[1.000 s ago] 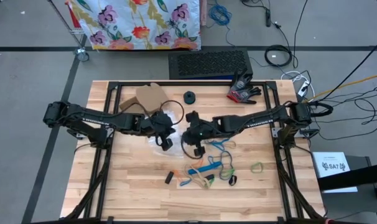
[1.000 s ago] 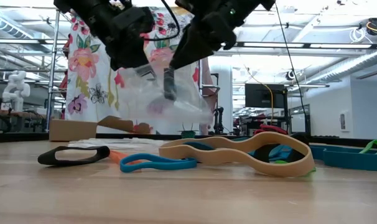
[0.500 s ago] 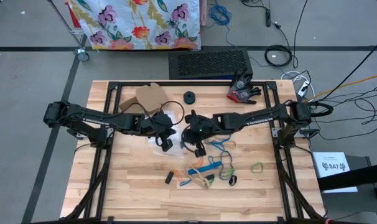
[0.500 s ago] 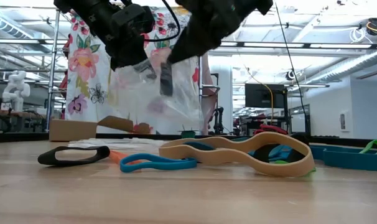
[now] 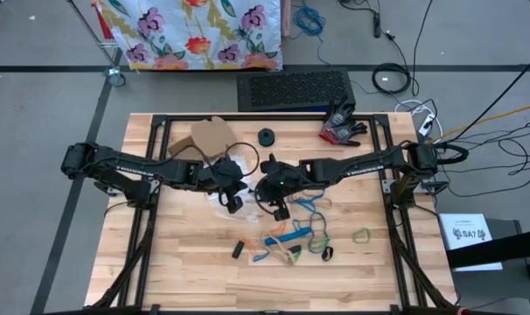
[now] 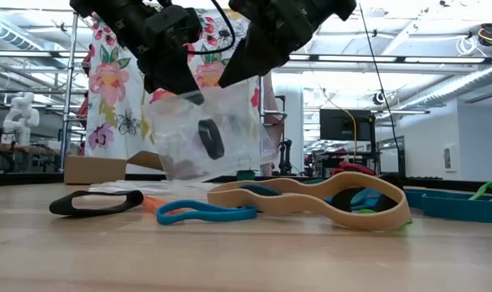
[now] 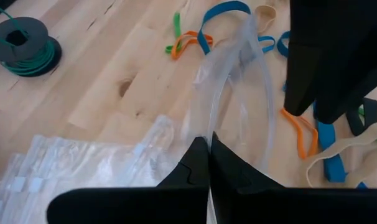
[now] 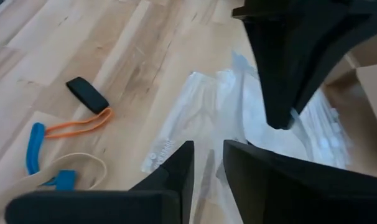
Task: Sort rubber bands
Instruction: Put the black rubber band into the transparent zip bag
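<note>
- Rubber bands [image 5: 293,238] lie scattered toward the table's [image 5: 186,271] front edge; a black one [image 6: 210,138] sits inside the clear bag [image 6: 222,138]
- Left gripper [image 5: 231,194] pinches the bag's rim at mid-table, arm outstretched
- Right gripper [image 5: 278,208], fingers parted, hangs beside it

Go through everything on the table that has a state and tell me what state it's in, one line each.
Left gripper: fingers shut on the clear bag's rim, held above the table.
Right gripper: fingers open, just above the bag's mouth.
Clear bag: hanging open in the air.
Black band: inside the hanging bag, loose.
Tan band: lying on the table, unsorted.
Blue band: lying on the table, unsorted.
Spare bags: stacked flat on the table.
</note>
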Robot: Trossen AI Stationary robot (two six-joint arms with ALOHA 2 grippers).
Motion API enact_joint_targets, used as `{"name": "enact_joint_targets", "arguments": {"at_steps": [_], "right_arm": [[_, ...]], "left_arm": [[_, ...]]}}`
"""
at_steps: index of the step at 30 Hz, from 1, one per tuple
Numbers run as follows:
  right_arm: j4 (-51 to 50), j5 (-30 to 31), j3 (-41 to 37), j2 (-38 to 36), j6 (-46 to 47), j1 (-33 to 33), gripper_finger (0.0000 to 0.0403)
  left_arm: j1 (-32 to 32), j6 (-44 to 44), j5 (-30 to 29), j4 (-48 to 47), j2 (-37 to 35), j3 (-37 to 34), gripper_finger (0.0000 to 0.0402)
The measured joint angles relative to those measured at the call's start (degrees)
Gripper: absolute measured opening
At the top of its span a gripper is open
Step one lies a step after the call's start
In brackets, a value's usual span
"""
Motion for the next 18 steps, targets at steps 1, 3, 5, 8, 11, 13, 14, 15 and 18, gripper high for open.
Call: {"name": "enact_joint_targets", "arguments": {"at_steps": [1, 3, 5, 8, 11, 13, 14, 15, 18], "right_arm": [[0.0, 0.0, 0.0, 0.0, 0.0, 0.0, 0.0077], [-0.3, 0.0, 0.0, -0.3, 0.0, -0.1, 0.0075], [-0.4, 0.0, 0.0, -0.7, 0.1, 0.1, 0.0074], [-0.7, -0.2, 0.0, -1.3, 1.4, 0.9, 0.0073], [-0.8, -0.3, 0.1, -1.2, 2.6, 1.8, 0.0073], [-0.5, -0.3, 0.1, -0.3, 2.7, 2.3, 0.0073], [-0.6, -0.2, 0.1, 0.3, 2.8, 2.5, 0.0073], [0.2, -0.1, 0.1, 1.1, 3.1, 2.7, 0.0073], [4.4, 0.2, 0.0, 3.4, 5.2, 3.5, 0.0073]], "left_arm": [[0.0, 0.0, 0.0, 0.0, 0.0, 0.0, 0.0], [0.0, 0.1, -0.3, -0.3, 0.0, 0.0, 0.0], [0.0, 0.2, -1.4, -1.0, 0.0, 0.0, 0.0], [0.0, 0.2, -2.8, -3.1, 0.0, 0.0, 0.0], [0.0, 0.7, -3.1, -3.9, 0.0, 0.0, 0.0], [-0.1, 1.8, -3.1, -3.9, 0.0, 0.0, 0.0], [-0.3, 1.9, -3.2, -4.1, 0.0, 0.0, 0.0], [-0.5, 2.0, -3.2, -4.6, 0.0, 0.0, 0.0], [-1.9, 2.0, -3.8, -6.2, 0.0, 0.0, 0.0]]}}
